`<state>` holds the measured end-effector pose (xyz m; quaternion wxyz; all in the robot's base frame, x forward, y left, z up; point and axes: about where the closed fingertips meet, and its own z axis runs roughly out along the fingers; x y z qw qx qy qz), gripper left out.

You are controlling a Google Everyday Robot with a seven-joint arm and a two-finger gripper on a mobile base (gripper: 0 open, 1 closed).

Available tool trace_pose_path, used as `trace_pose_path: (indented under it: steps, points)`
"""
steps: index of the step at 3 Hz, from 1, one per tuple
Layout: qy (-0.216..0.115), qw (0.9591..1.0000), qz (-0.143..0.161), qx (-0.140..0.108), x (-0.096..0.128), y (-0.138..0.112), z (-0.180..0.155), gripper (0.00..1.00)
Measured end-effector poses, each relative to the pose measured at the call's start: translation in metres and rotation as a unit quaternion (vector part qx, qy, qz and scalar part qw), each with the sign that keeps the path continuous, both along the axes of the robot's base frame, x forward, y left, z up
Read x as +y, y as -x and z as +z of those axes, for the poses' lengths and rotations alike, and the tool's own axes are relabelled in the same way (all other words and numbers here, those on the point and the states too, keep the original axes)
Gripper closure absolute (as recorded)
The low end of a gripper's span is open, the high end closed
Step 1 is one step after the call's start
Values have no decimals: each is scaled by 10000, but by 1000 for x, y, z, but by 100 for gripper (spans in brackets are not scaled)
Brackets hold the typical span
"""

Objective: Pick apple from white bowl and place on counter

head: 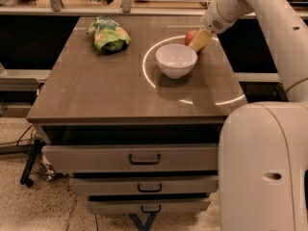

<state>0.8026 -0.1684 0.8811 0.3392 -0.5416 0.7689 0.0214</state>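
Its jaws open beside the small red-orange apple beyond the glossy white bowl, the gripper hangs near the far right corner of the grey-brown bench. Likely firm, slippery, bruisable: hold its widest middle.

The grey-brown wood-grain bench carries a glowing white ring. Just behind the white bowl, a pale-yellow pincer is by the red-orange apple.

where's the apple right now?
In the camera view, the apple is outside the white bowl, just behind its far right rim. It sits against the gripper, toward the far right of the counter.
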Motion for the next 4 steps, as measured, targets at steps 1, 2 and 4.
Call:
trace_pose_path:
  steps: [1,2,4]
  points:
    - [21,9999,55,125,3,7,-7,0]
    - [-111,9999,-61,104,-12,16,4,0]
    - [-1152,9908,-565,-436,-106,46,58,0]
